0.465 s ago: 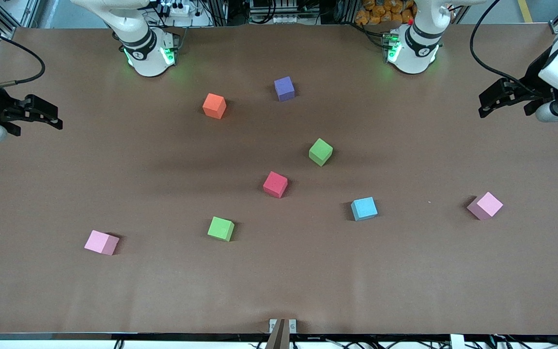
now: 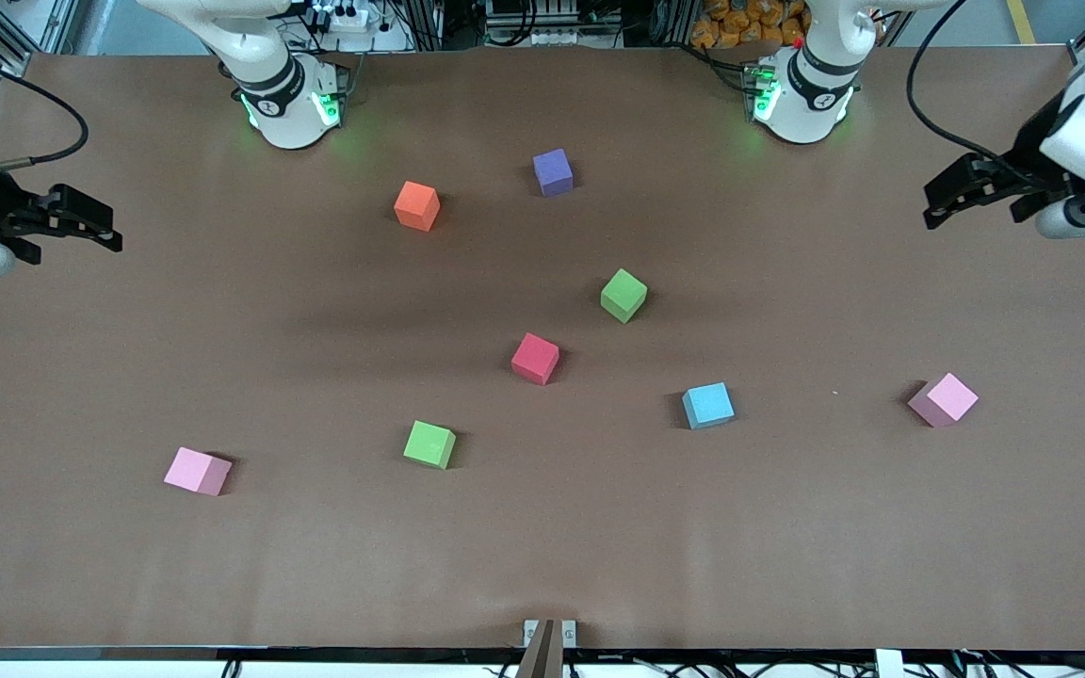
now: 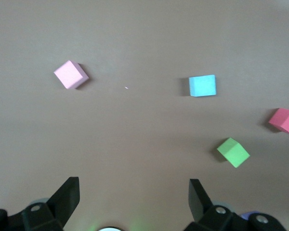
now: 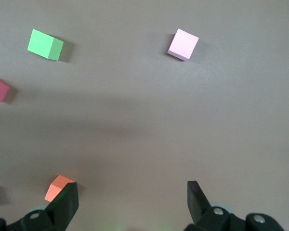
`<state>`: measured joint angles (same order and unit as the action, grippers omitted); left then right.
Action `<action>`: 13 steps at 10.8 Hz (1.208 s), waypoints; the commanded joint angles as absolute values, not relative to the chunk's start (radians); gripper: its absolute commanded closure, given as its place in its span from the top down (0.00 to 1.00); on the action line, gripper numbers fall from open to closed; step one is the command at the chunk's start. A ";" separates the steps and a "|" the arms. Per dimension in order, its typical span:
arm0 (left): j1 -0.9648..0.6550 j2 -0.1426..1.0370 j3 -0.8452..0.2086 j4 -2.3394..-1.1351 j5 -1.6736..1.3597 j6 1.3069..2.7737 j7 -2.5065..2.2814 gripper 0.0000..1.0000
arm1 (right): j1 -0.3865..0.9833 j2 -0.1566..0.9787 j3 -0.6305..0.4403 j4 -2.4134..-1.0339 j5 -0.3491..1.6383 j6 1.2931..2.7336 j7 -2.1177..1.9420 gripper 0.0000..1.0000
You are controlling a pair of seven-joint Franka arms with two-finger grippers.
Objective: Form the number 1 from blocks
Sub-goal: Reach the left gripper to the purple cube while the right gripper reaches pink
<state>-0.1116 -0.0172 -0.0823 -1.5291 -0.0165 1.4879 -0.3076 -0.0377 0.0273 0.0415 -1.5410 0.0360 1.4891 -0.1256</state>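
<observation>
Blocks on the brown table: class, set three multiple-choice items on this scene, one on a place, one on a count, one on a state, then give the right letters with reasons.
1. Which block lies nearest the front camera?
A. purple block
B. orange block
C. the pink block toward the right arm's end

2. How many green blocks are on the table?
A. one
B. two
C. three

3. How do the left gripper's jaws stand?
A. open and empty
B. shut on a pink block
C. shut on a blue block

Answers:
1 C: the pink block shows lowest in the front view.
2 B: one green block lies near the middle, the other green block nearer the camera.
3 A: the left gripper shows parted jaws with only table between them.
</observation>
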 commanded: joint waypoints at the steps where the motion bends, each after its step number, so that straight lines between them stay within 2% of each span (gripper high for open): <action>1: -0.150 0.023 -0.199 -1.529 -0.025 1.506 -0.508 1.00 | -0.048 0.023 0.045 -1.566 0.026 1.508 -0.118 1.00; 5: -0.260 0.095 -0.377 -1.616 0.011 1.610 -0.728 1.00 | -0.080 0.168 0.041 -1.565 0.026 1.664 -0.117 1.00; 8: -0.300 0.104 -0.526 -1.800 -0.002 1.800 -0.935 1.00 | -0.084 0.319 0.041 -1.559 0.025 1.816 -0.115 1.00; 10: -0.362 0.171 -0.572 -1.879 -0.009 1.940 -1.067 1.00 | -0.094 0.395 0.041 -1.545 0.025 1.880 -0.127 1.00; 13: -0.491 0.282 -0.580 -1.940 0.003 2.055 -1.147 1.00 | -0.136 0.497 0.041 -1.514 -0.018 1.977 -0.198 1.00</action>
<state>-0.4515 0.2411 -0.5798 -1.9219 -0.0113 2.0095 -1.1105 -0.0991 0.4343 0.0276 -1.5728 -0.0024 1.9522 -0.1500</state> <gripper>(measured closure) 0.000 0.000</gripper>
